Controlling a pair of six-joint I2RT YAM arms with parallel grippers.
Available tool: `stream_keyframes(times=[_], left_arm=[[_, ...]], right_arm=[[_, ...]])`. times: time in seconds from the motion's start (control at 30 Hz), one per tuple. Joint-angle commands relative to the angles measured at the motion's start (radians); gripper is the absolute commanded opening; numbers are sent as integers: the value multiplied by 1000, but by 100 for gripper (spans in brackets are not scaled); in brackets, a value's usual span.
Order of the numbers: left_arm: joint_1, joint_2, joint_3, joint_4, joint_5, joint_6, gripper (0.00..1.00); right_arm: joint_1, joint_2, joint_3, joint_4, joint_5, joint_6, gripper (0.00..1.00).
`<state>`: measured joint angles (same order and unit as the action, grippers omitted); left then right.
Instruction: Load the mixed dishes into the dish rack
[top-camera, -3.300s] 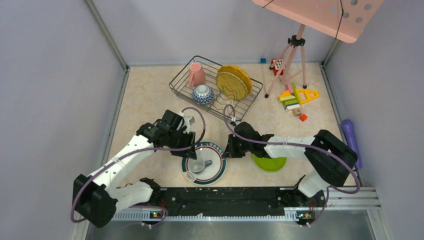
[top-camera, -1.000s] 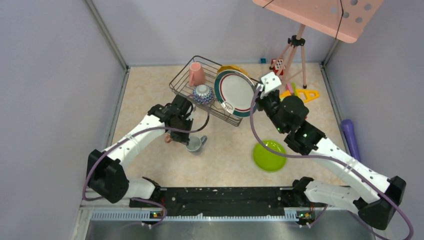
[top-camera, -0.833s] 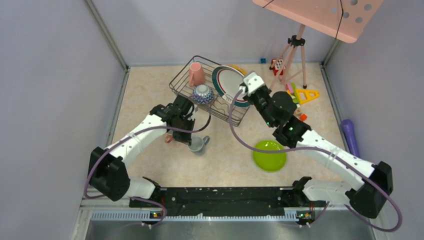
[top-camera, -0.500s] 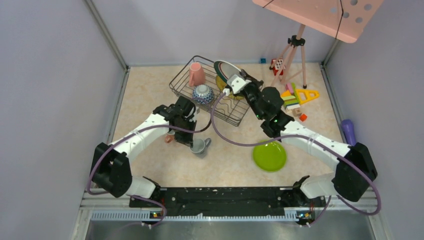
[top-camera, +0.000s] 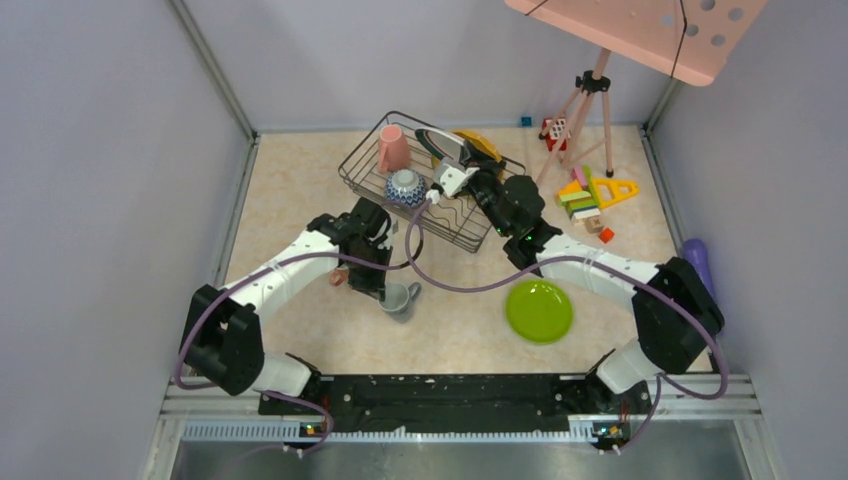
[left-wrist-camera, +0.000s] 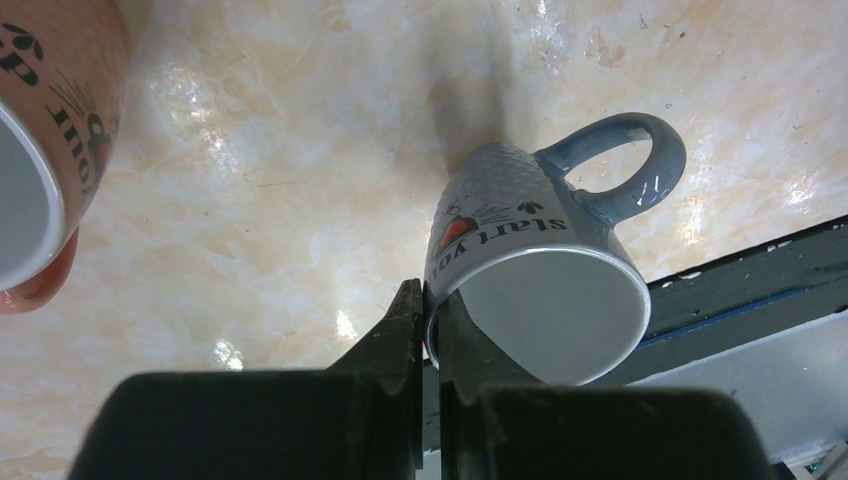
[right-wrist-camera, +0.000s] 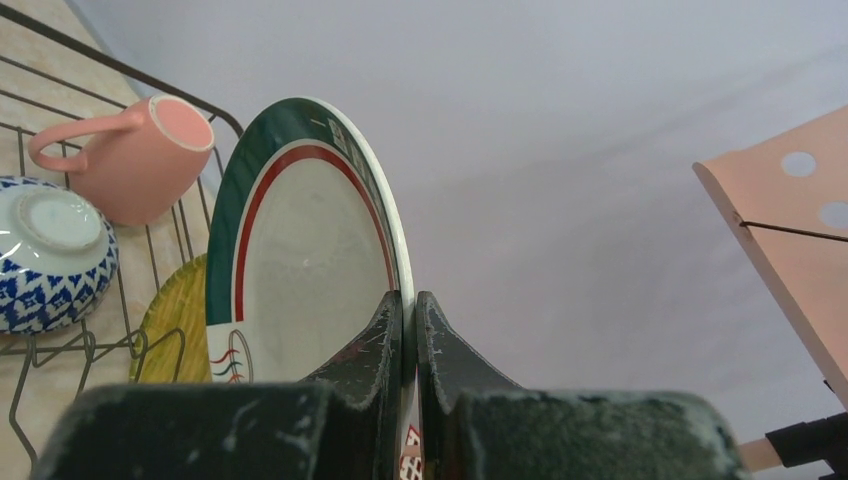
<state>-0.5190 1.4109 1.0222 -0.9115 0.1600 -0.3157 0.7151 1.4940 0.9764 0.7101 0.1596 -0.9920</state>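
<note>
The lime plate (top-camera: 539, 310) lies flat on the counter (top-camera: 300, 190) at the near right, apart from both arms. To its left, the left tool (left-wrist-camera: 425, 300) is closed on the rim of a grey mug (left-wrist-camera: 540, 290), one finger inside the mouth and one outside. The mug is upright, with its handle turned away from the fingers; whether it touches the counter cannot be told. Just left of it, a pink mug (left-wrist-camera: 45, 150) is seen upright on the counter.

Farther back, the rack (top-camera: 458, 218) stands at the middle of the counter, set at an angle. A blue-white bowl (top-camera: 406, 188) is placed upside down in its left part, and a second pink mug (top-camera: 393, 150) is lodged at the far left corner.

The right tool (right-wrist-camera: 410, 300) is clamped on the edge of the green-rimmed plate (right-wrist-camera: 300, 260), which is held upright over the far part of the rack, right of the bowl. Whether the plate rests on the wires cannot be told. A yellow plate (top-camera: 482, 145) is propped on edge just behind it.

Toy blocks (top-camera: 585, 200) are scattered right of the rack.
</note>
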Motion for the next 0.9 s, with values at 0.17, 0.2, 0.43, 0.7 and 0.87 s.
stream_keyframes(times=[0.17,0.2,0.43,0.7,0.87], left_arm=[[-3,-39,-1,22,25,-16,0],[-2,-37,-1,22,26,-16,0],[-4,-35,-1,22,27,-20,0],[-4,-24,8,15,16,-28,0],[-4,-23,15,12,16,-28,0]], right_arm=[[-11,92,19,216,-10,-77,0],[-11,104,18,218,-8,-86,0],[-11,120,-34,243,-1,-60,0],[-11,112,-76,277,-2,3,0],[-11,96,-54,267,2,8,0]])
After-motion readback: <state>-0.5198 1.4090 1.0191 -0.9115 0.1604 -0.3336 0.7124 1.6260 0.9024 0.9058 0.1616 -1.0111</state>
